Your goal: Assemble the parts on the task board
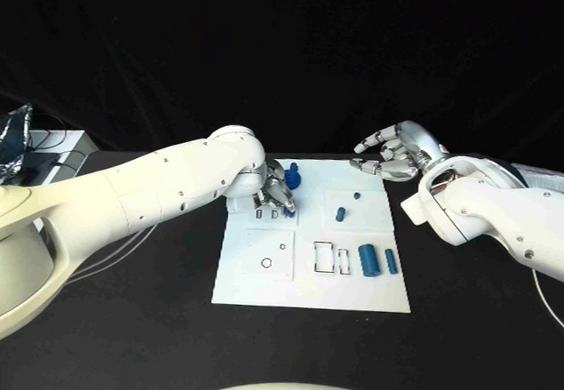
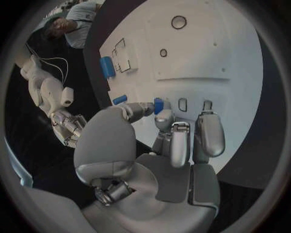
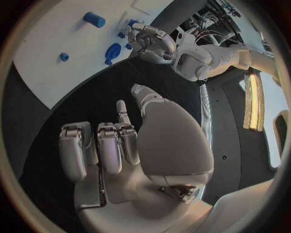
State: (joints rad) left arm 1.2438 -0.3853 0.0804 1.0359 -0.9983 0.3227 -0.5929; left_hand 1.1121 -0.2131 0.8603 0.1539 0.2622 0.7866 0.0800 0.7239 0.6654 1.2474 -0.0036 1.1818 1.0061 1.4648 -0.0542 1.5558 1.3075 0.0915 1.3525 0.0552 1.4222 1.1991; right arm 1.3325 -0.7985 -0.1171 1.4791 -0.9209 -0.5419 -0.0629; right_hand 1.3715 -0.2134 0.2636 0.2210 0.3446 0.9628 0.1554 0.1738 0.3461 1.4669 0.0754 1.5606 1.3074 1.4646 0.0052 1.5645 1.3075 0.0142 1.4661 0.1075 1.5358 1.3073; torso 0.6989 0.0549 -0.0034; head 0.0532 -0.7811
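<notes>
black table (image 1: 120,327), white task board (image 1: 313,290) mid; left hand (image 1: 275,193) pinches blue part (image 2: 158,105), right hand (image 1: 390,151) curled empty.

Right hand (image 3: 136,150) seen empty over the black counter (image 3: 91,97), fingers (image 3: 109,148) loosely curled, task board (image 3: 55,39) beyond, blue parts (image 3: 94,19) scattered on it, left hand (image 3: 148,39) at its edge

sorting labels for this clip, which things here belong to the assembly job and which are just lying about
Job:
white board
small blue piece pinched in the left robot hand
blue cylinders on the board
blue peg

Lying about:
crumpled plastic bag at the table's left edge
cables beside the left arm
</notes>
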